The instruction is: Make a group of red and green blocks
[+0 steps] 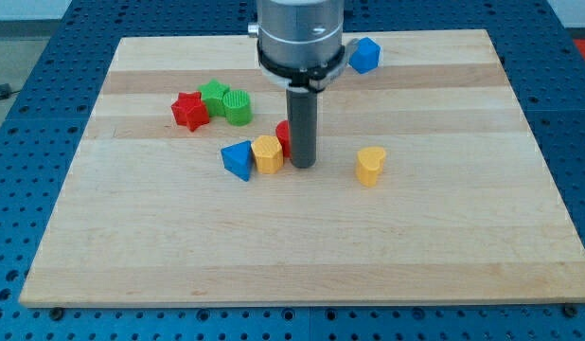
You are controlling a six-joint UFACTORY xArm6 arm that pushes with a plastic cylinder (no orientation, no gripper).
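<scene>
A red star block (188,111) lies at the board's upper left, touching a green star block (214,95), with a green rounded block (238,106) beyond it. A second red block (284,136) is near the middle, mostly hidden behind my rod; its shape cannot be made out. My tip (303,165) rests on the board just right of that red block. A yellow hexagonal block (267,153) sits left of the tip, touching the red block.
A blue triangular block (239,159) touches the yellow hexagonal block's left side. A yellow heart-shaped block (370,165) stands alone to the tip's right. A blue block (365,55) lies near the board's top edge. The wooden board (444,237) rests on a blue perforated table.
</scene>
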